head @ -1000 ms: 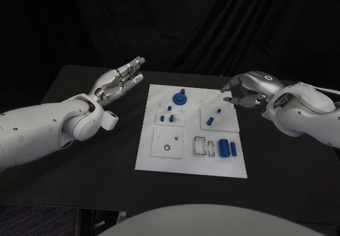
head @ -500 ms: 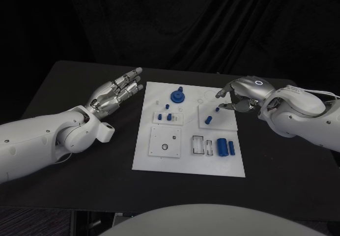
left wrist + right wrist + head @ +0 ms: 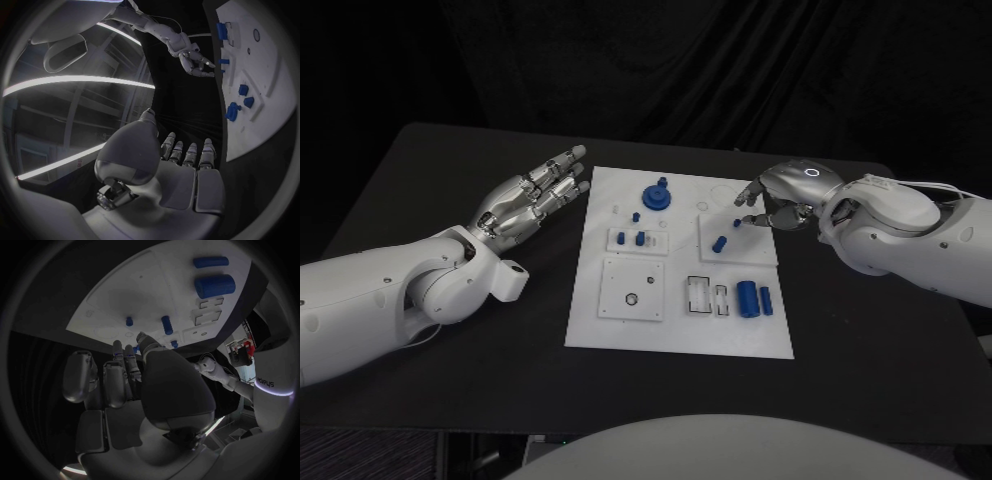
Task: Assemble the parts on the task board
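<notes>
**Right hand poised beside the slanted peg at the board's far right**

Head view: The right hand hangs over the far right edge of the task board, fingers curled, nothing visibly held. The short blue peg lies just toward the robot and inward of the fingertips, its long axis slanted across its raised tile. The left hand hovers flat, fingers spread and empty, off the board's left edge over the bare surface, farther from the peg. Open board lies between the peg and the blue knob.

Left wrist view: The left hand is extended, holding nothing; the board stands well apart beyond it.

Right wrist view: The right hand points its fingertips at the peg, close but apart; whether they touch the board I cannot tell.
</notes>
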You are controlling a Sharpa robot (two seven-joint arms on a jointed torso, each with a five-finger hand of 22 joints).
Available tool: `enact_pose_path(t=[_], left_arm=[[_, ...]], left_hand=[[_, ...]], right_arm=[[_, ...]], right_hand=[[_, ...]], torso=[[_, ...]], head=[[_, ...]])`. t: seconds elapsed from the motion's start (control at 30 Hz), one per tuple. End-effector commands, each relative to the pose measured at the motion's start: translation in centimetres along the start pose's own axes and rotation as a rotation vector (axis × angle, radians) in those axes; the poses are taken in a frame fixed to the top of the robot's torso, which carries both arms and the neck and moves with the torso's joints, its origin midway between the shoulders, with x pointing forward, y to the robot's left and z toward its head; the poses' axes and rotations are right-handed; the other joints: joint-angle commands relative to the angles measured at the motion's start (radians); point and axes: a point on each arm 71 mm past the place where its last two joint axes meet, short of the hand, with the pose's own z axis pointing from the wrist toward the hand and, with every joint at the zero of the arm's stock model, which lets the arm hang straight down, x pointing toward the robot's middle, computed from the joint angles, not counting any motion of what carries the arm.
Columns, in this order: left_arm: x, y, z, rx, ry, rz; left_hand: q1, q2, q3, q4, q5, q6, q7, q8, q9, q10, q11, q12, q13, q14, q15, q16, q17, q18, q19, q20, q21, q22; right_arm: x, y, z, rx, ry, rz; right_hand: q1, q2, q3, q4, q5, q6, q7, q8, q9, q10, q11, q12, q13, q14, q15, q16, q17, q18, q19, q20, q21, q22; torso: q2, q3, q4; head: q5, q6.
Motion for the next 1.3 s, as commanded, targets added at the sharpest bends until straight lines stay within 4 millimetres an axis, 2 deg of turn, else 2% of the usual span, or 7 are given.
enact_pose_path(t=[0.03, 0.27, 0.53, 0.93, 1.0, 1.07, 1.3], left_arm=[[0.2, -0.7, 0.0, 0.105, 0.003, -0.011], [0.2, -0.7, 0.1, 0.111, -0.004, -0.004], [0.2, -0.7, 0.1, 0.116, -0.011, 0.002], [0.2, -0.6, 0.2, 0.112, -0.008, 0.0], [0.2, -0.6, 0.2, 0.111, -0.007, 0.0], [0.2, -0.6, 0.2, 0.11, -0.007, -0.001], [0.3, -0.4, 0.2, 0.102, 0.001, -0.008]], left_hand=[[0.018, -0.006, -0.012, 0.001, 0.011, 0.002, 0.0, -0.003, 0.0, 0.003, 0.008, -0.006, 0.0, 0.0, 0.008, -0.004, -0.002, 0.01, 0.0, 0.009, -0.003, -0.003], [0.024, -0.012, -0.017, 0.001, 0.014, 0.005, -0.004, -0.003, 0.0, 0.004, 0.008, -0.006, 0.0, 0.0, 0.008, -0.004, -0.002, 0.01, 0.0, 0.01, -0.003, -0.005], [0.039, -0.018, -0.024, 0.002, 0.017, 0.013, -0.003, -0.002, 0.0, 0.007, 0.004, -0.005, 0.001, 0.0, -0.004, -0.004, -0.002, 0.01, -0.007, -0.004, -0.009, -0.044], [0.047, -0.015, -0.024, 0.002, 0.024, 0.011, -0.002, -0.003, 0.0, 0.006, 0.007, -0.005, 0.0, 0.0, -0.001, -0.004, -0.002, 0.005, -0.013, -0.007, -0.012, -0.068], [0.051, -0.014, -0.024, 0.002, 0.026, 0.011, -0.002, -0.003, 0.0, 0.006, 0.009, -0.005, 0.0, 0.0, 0.001, -0.004, -0.002, 0.004, -0.015, -0.004, -0.013, -0.074], [0.061, -0.01, -0.026, 0.002, 0.029, 0.011, -0.005, -0.003, 0.0, 0.006, 0.017, -0.005, 0.0, 0.0, 0.012, -0.004, -0.002, 0.004, -0.017, 0.016, -0.014, -0.083], [0.095, -0.002, -0.026, -0.001, 0.064, 0.013, -0.004, -0.002, 0.0, 0.002, 0.04, -0.006, 0.0, 0.0, 0.032, -0.004, -0.002, 0.011, -0.016, 0.053, -0.013, -0.084]], right_arm=[[0.3, -0.3, 0.1, 0.036, 0.024, -0.016], [0.7, -0.3, 0.4, 0.04, 0.026, -0.017], [1.0, -0.3, 0.8, 0.039, 0.026, -0.018], [1.8, -0.2, 1.1, 0.032, 0.04, -0.019], [1.9, -0.2, 1.2, 0.031, 0.041, -0.019], [2.0, -0.2, 1.3, 0.03, 0.042, -0.016], [2.6, -0.2, 1.6, 0.028, 0.052, -0.003]], right_hand=[[0.012, 0.003, 0.003, 0.0, 0.006, 0.015, 0.002, 0.009, -0.002, 0.013, 0.0, -0.009, -0.008, 0.01, -0.001, -0.004, -0.002, 0.009, 0.003, -0.005, -0.004, 0.168], [0.023, 0.004, 0.007, -0.005, 0.006, 0.024, 0.001, 0.011, -0.003, 0.015, -0.002, -0.02, -0.018, 0.006, -0.005, -0.01, -0.013, 0.012, -0.003, -0.007, -0.017, 0.165], [0.03, 0.005, 0.012, -0.007, 0.006, 0.045, 0.022, 0.017, -0.001, 0.031, -0.019, -0.026, -0.03, 0.008, -0.018, -0.008, -0.007, 0.01, 0.001, -0.018, -0.011, 0.167], [0.03, 0.004, 0.014, -0.005, 0.006, 0.047, 0.026, 0.016, -0.001, 0.048, -0.023, -0.026, -0.034, 0.011, -0.023, -0.006, -0.005, 0.009, 0.005, -0.023, -0.005, 0.169], [0.032, 0.004, 0.015, -0.006, 0.006, 0.046, 0.026, 0.015, -0.002, 0.05, -0.023, -0.025, -0.035, 0.011, -0.023, -0.006, -0.005, 0.009, 0.005, -0.024, -0.005, 0.169], [0.032, 0.004, 0.016, -0.006, 0.006, 0.047, 0.026, 0.015, -0.002, 0.053, -0.023, -0.025, -0.036, 0.011, -0.024, -0.006, -0.004, 0.009, 0.006, -0.024, -0.004, 0.17], [0.036, 0.003, 0.019, -0.006, 0.006, 0.047, 0.025, 0.014, -0.002, 0.065, -0.022, -0.025, -0.038, 0.012, -0.024, -0.007, -0.005, 0.008, 0.007, -0.026, -0.004, 0.17]], torso=[[-0.004, -0.0038, 0.0005], [-0.009, -0.009, 0.0011], [-0.009, -0.0089, 0.0022], [-0.007, -0.0102, 0.0024], [-0.007, -0.0103, 0.0026], [-0.007, -0.0106, 0.0026], [-0.008, -0.0098, 0.0021]], head=[[0.0, 0.0], [-0.008, 0.0], [-0.008, 0.0], [-0.008, 0.0], [-0.007, 0.0], [-0.008, 0.0], [-0.007, 0.0]])
